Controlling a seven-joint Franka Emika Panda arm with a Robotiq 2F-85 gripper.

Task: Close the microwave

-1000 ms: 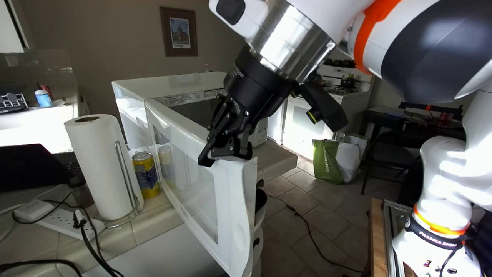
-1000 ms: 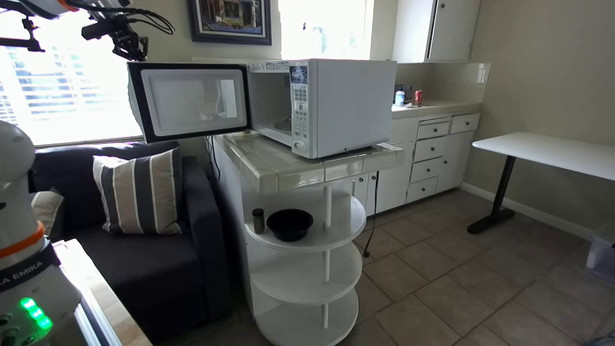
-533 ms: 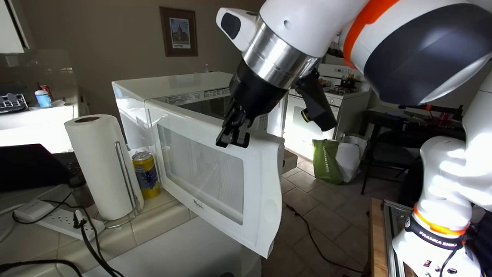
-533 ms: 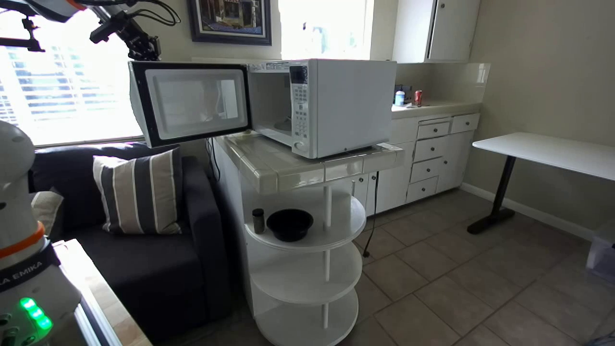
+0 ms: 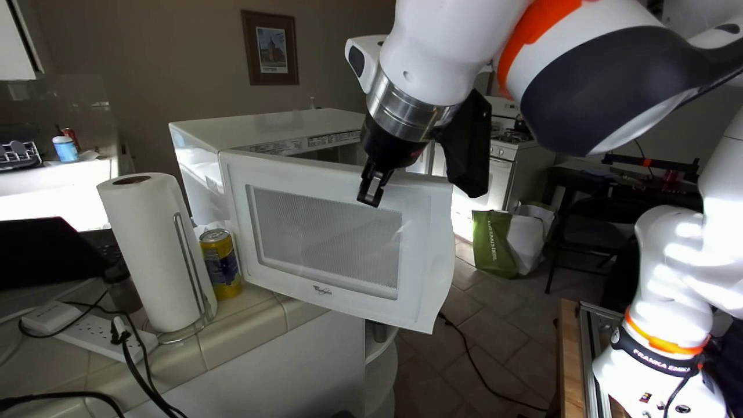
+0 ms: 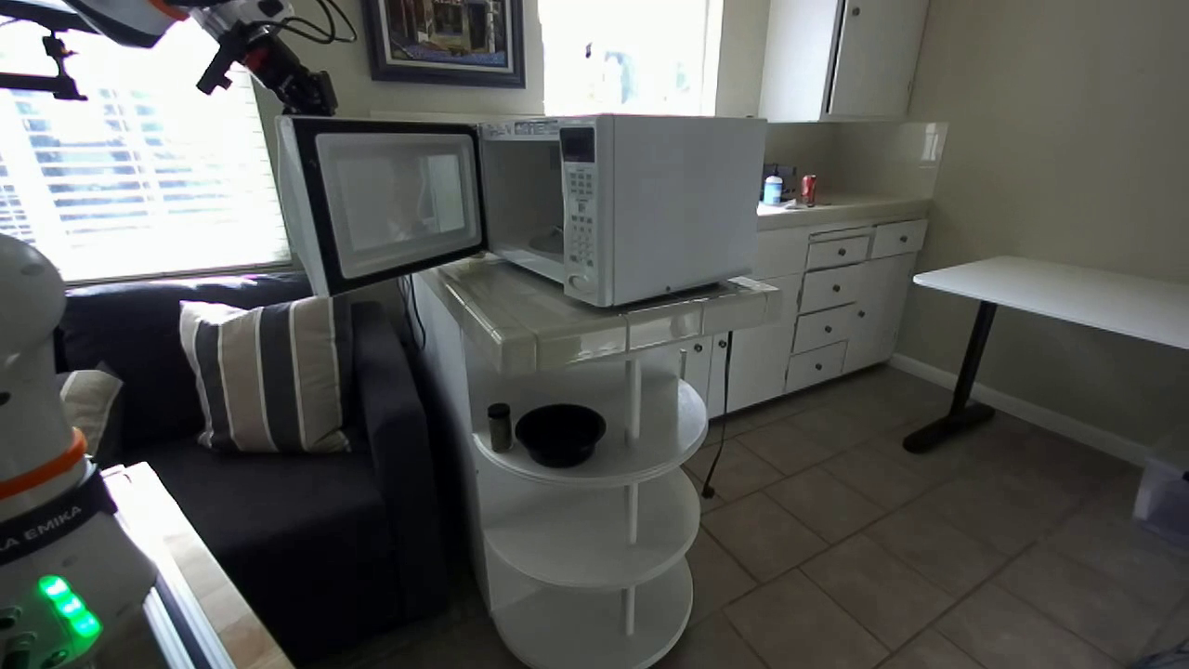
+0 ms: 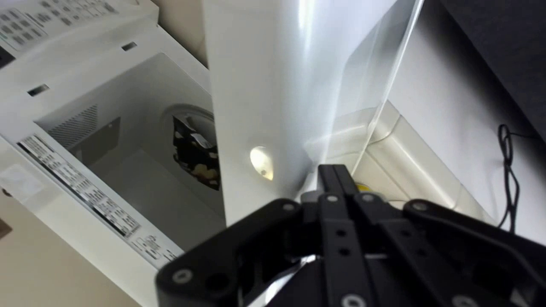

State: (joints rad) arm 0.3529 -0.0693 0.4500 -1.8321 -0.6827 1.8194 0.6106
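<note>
1. In an exterior view, upper left of the frame, the door (image 6: 395, 200) hides the tip of the pincer (image 7: 335, 168); the arm (image 6: 125, 23) is cut off at the top.
2. Inside the microwave (image 6: 687, 204), left of centre in the wrist view, a dark patch (image 7: 194, 157) is hard to make out. In an exterior view, the black bowl (image 6: 560, 435), below centre, is too dark inside to read.
3. The microwave stands mid-frame on the counter (image 6: 529, 316), door open.
4. The pincer is closed on nothing, by the door's outer face near its top edge; whether they touch, I cannot tell.

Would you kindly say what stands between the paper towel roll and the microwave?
In an exterior view, a yellow can, with white material behind it.
</note>
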